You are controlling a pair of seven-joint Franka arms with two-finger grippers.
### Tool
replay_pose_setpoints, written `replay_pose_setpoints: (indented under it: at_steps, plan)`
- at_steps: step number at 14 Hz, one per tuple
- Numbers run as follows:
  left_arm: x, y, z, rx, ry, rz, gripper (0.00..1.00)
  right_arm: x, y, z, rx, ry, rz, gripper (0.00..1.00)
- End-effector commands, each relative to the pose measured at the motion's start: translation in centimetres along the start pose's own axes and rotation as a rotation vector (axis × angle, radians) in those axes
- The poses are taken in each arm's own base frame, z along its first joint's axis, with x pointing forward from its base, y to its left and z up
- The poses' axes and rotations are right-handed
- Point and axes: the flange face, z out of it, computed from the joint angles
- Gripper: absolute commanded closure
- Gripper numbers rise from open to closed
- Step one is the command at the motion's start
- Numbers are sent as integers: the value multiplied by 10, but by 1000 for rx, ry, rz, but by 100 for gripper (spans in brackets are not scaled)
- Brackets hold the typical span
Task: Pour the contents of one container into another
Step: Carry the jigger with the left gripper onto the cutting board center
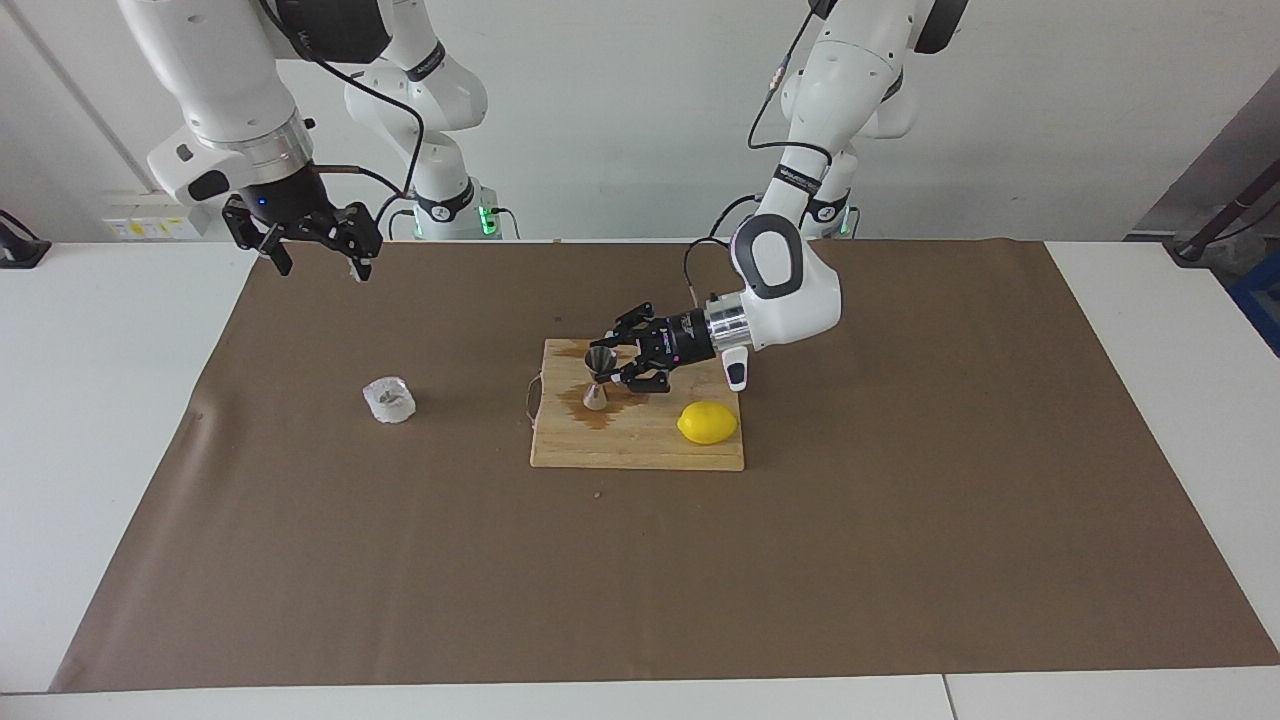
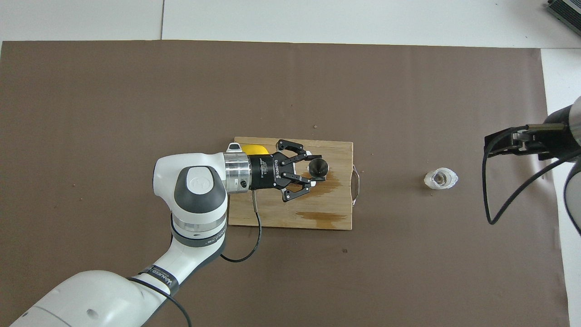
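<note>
Facing view, near the robots first: right gripper (image 1: 318, 258) is held up over the brown mat (image 1: 900, 560) at its own arm's end, fingers spread, nothing gripped; that arm waits. Left gripper (image 1: 610, 366) is clamped on the jigger (image 1: 598, 378), held upright over the stained part of the cutting board (image 1: 640, 445). Lemon (image 1: 707, 422) is seen on the board, farther out. Crinkled cup (image 1: 389, 400) is set on the mat, toward the right arm's end, well apart from the jigger.
</note>
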Motion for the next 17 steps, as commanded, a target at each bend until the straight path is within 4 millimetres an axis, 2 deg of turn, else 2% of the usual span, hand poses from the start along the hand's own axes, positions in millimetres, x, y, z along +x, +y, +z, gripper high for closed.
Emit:
replay_pose_setpoints:
  at_steps: [1,5,6,8,10,13,15,17]
  plan:
    - [8,-16,-6,-42,32,37,100,-7,3,0,19,5,-19,0]
    - [11,-19,-4,-44,46,36,98,-7,2,1,18,3,-19,0]
    - [11,-20,-3,-43,48,35,75,-7,2,1,18,3,-19,0]
    - [12,-21,-3,-43,49,36,35,-7,3,1,18,3,-18,0]
    - [12,-18,-7,-48,49,37,0,-8,3,1,18,0,-19,0]
    - [7,-14,-10,-46,35,43,0,-8,0,-1,18,0,-25,0]
    - [-6,-17,-11,-23,4,55,0,-10,-6,0,18,-7,-38,0]
    - [-26,-18,-23,-4,-40,71,0,-12,-7,1,21,-11,-105,0]
